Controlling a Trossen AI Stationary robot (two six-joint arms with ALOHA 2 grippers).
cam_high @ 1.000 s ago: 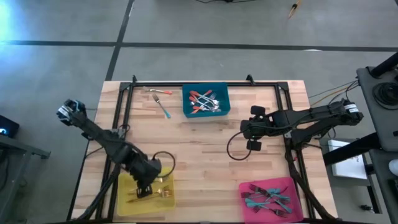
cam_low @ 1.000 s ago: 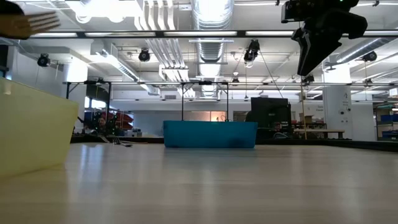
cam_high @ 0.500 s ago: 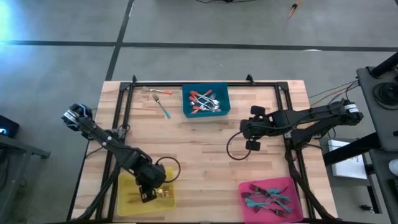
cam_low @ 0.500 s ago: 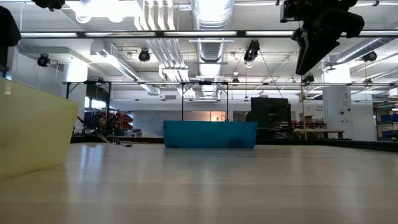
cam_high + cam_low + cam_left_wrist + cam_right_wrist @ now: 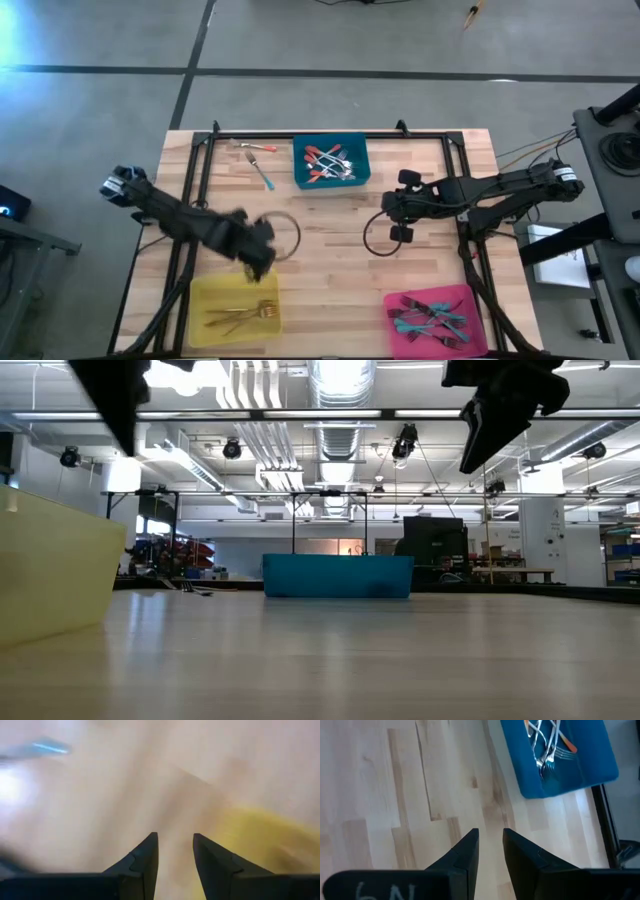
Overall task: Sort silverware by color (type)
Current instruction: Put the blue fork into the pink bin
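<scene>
In the high view, gold forks (image 5: 245, 315) lie in the yellow bin (image 5: 200, 300) at the near left. Red-orange-handled forks (image 5: 328, 163) fill the blue bin (image 5: 300, 180) at the far middle, and teal-handled forks (image 5: 430, 318) lie in the pink bin (image 5: 475, 295) at the near right. A red-orange fork (image 5: 258, 148) and a teal fork (image 5: 264, 176) lie loose on the table left of the blue bin. My left gripper (image 5: 259, 262) (image 5: 175, 836) hovers open and holds nothing, just beyond the yellow bin's far edge. Over the table's middle right, my right gripper (image 5: 398, 218) (image 5: 491, 831) stands narrowly open with nothing between its fingers.
A black frame (image 5: 300, 137) runs along the table's far edge and down both sides. Cable loops hang by each wrist (image 5: 284, 236) (image 5: 377, 240). Bare wood (image 5: 330, 270) lies between the three bins. In the low view the yellow bin's wall (image 5: 50, 570) stands close at the left.
My left gripper has risen from over the yellow bin and gone toward the table's far edge and middle, tipping more downward. The gold fork seen at it a second ago no longer shows there. My right gripper has tipped a little, staying in place.
</scene>
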